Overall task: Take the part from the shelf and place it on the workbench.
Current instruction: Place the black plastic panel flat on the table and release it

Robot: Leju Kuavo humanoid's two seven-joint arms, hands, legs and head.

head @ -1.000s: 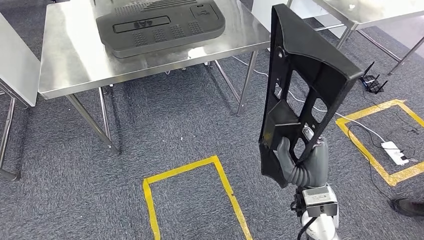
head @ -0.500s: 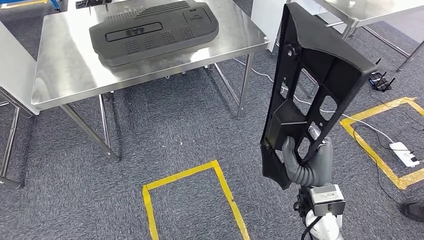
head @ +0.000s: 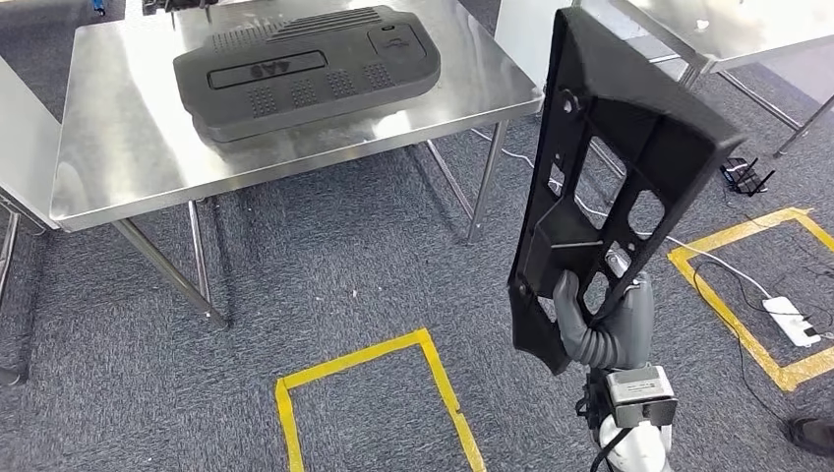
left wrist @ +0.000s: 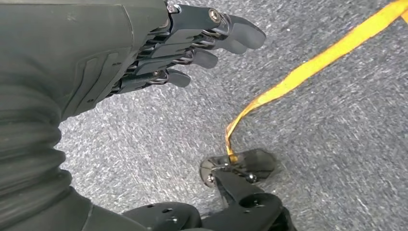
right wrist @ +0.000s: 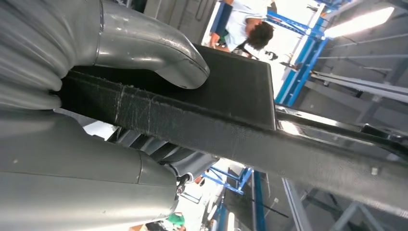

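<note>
My right hand [head: 600, 329] grips the lower end of a long black plastic part [head: 610, 167] with cut-out openings and holds it upright over the carpet, right of the steel workbench [head: 118, 147]. The right wrist view shows the thumb and fingers clamped on the part's edge [right wrist: 202, 125]. A second black moulded panel [head: 305, 69] lies flat on the workbench. My left hand [left wrist: 144, 57] hangs over the carpet, its fingers apart and holding nothing.
Yellow tape outlines mark the carpet in front of me [head: 374, 383] and at the right [head: 747, 285]. A white power strip [head: 792, 320] with cables lies at the right. Another steel table [head: 728, 25] stands at the back right. A person [right wrist: 250, 29] is far off.
The whole view has shifted as I move: the workbench now sits slightly lower in the picture. My right hand keeps the same hold on the part.
</note>
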